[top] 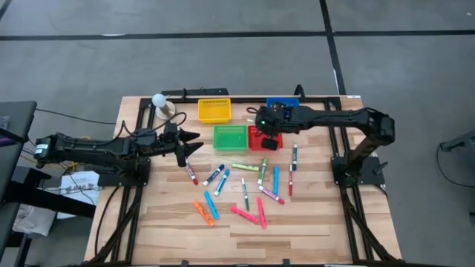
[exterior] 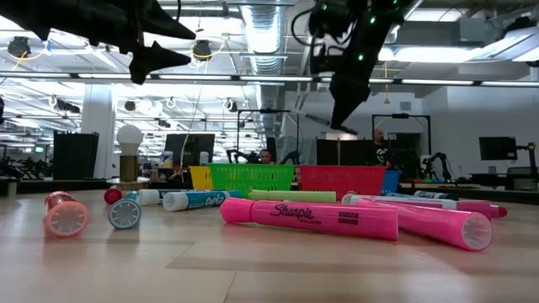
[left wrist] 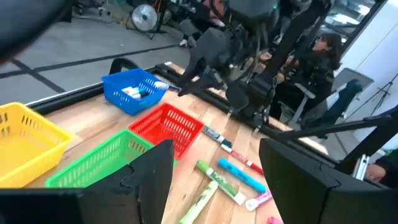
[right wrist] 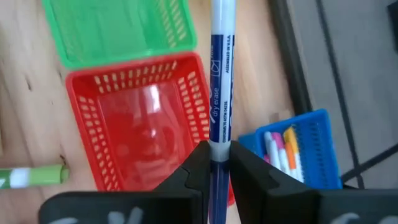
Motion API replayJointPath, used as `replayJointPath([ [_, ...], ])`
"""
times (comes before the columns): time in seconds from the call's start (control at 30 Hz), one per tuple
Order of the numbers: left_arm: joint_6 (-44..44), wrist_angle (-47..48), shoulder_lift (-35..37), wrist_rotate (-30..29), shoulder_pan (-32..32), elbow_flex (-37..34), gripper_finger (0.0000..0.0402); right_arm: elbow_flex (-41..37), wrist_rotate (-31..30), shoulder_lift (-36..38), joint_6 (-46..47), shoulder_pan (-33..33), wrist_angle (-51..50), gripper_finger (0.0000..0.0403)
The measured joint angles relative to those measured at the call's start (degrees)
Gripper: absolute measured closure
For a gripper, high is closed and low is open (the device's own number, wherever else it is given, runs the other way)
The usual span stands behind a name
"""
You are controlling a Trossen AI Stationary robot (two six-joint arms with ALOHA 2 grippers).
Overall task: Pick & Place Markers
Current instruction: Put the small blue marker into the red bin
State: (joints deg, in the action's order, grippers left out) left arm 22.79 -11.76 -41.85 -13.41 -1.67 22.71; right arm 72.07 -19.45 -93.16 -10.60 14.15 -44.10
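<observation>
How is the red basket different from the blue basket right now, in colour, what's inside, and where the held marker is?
The red basket looks empty; the blue basket already has several markers in it. The right gripper, shut on a blue dry-erase marker, hangs over the red basket's edge beside the blue one, which sits farther back. Both are small mesh baskets on the table.

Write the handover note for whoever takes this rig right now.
Right tool: shut on a blue dry-erase marker, above the red basket and near the blue basket.
Left tool: open, empty, hovering left of the green basket.
Done: a few markers lie in the blue basket.
Left: the held marker is not yet placed; many loose markers remain on the table.
</observation>
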Motion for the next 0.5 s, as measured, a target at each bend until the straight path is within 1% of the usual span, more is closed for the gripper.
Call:
replayJointPath([
  [0.27,-0.01,-0.03,0.17,-0.02,0.0,-0.04,0.0166,-0.03,0.11,-5.27,-1.93,1.87,-0.94,0.0365],
  [0.5,-0.02,-0.29,0.08,-0.04,0.0,-0.03,0.0166,-0.13,2.13,-7.71,-2.06,3.01,-2.8,0.0363],
])
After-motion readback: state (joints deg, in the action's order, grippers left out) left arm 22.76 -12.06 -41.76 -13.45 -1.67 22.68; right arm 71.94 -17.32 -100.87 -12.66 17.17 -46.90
